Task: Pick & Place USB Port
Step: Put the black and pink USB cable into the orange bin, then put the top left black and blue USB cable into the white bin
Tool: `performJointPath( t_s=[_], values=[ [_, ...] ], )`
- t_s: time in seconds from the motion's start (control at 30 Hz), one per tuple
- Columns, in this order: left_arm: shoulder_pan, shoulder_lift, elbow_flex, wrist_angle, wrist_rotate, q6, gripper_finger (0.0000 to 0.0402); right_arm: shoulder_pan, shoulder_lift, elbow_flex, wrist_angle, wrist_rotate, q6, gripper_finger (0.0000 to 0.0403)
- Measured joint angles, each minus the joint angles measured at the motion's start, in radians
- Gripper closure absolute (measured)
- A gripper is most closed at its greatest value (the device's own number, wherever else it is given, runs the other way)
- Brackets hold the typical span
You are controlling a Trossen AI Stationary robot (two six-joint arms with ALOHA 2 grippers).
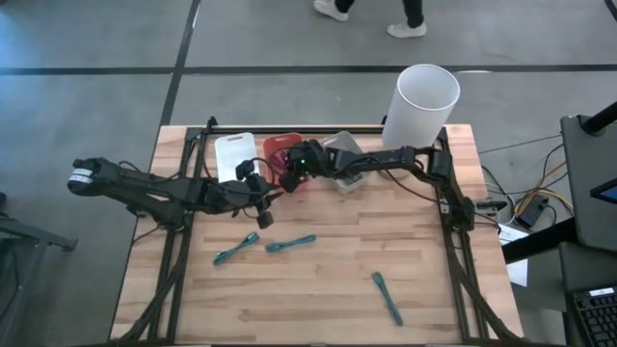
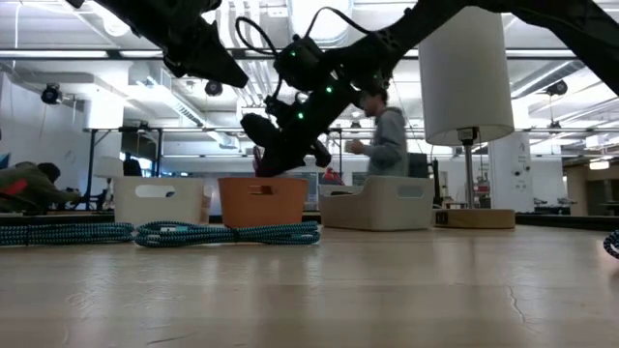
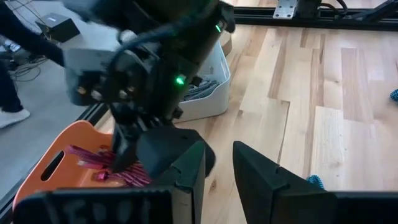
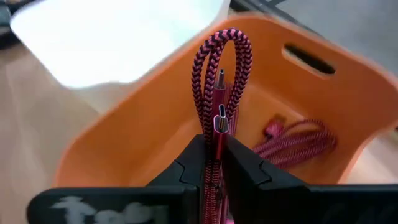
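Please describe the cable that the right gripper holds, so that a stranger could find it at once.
Find the orange bin at the table's far edge. Above it, the right gripper pinches a folded red-and-black braided cable; the loose cables on the table are teal.

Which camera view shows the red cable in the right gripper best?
The right wrist view: the folded red cable stands in the middle of the frame, pinched in the right gripper above the orange bin, connectors visible. The left wrist view shows only red strands in the bin. In the high and low views the arm mostly hides it.
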Motion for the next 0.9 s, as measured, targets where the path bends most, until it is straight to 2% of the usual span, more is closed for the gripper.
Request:
performJointPath(
  t_s=[0.2,0.67,0.9],
  values=[
    [0.0,0.0,0.0,-0.002,0.0,0.0,0.0317,-0.001,0.013,0.046,-0.052,0.002,-0.003,0.0345],
    [0.0,0.0,0.0,-0.003,0.0,-0.008,0.0317,-0.004,0.013,0.046,-0.094,0.002,-0.008,0.0275],
    [0.0,0.0,0.0,-0.004,0.0,-0.021,0.0317,0.008,-0.013,0.046,-0.108,0.001,-0.06,0.0257]
  ],
)
